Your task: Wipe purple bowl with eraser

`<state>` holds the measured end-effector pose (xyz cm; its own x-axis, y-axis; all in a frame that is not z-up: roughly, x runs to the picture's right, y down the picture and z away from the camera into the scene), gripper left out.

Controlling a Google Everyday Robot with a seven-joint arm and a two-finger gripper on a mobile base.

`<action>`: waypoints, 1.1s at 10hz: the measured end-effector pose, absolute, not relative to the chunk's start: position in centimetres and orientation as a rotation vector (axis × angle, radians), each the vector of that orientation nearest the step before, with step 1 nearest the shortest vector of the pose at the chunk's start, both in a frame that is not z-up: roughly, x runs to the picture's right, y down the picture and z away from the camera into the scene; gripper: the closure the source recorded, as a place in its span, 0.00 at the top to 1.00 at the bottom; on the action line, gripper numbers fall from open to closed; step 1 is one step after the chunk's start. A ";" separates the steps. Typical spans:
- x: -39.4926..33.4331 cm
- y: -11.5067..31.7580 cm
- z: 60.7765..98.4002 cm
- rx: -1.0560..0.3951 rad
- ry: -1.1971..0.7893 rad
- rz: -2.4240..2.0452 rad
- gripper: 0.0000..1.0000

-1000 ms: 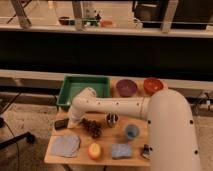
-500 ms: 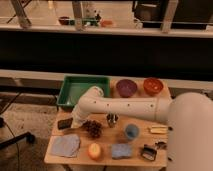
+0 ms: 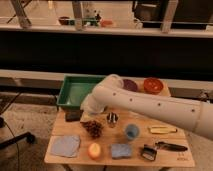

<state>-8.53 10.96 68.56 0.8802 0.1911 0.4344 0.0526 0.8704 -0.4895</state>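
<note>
- Camera view: the gripper (image 3: 88, 112) hangs well above the left rear of the table (image 3: 165, 150), apparently with the eraser (image 3: 74, 116); whether the claw is spread or closed cannot be told.
- The eraser is off the table, apparently grasped.
- The purple bowl (image 3: 131, 85) stands at the rear, partly behind the arm (image 3: 150, 107); pickup judged done, wiping outstanding.

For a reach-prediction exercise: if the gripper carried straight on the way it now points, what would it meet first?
Likely the table top below the gripper, which hangs over the table's back-left part. Depth is unclear; it could touch a thing on the table instead.
</note>
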 end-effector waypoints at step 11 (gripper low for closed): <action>-2.0 8.9 67.5 -0.509 -0.453 0.151 0.10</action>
<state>-2.03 8.87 67.48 0.8906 0.2496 0.3802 -0.0281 0.8645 -0.5018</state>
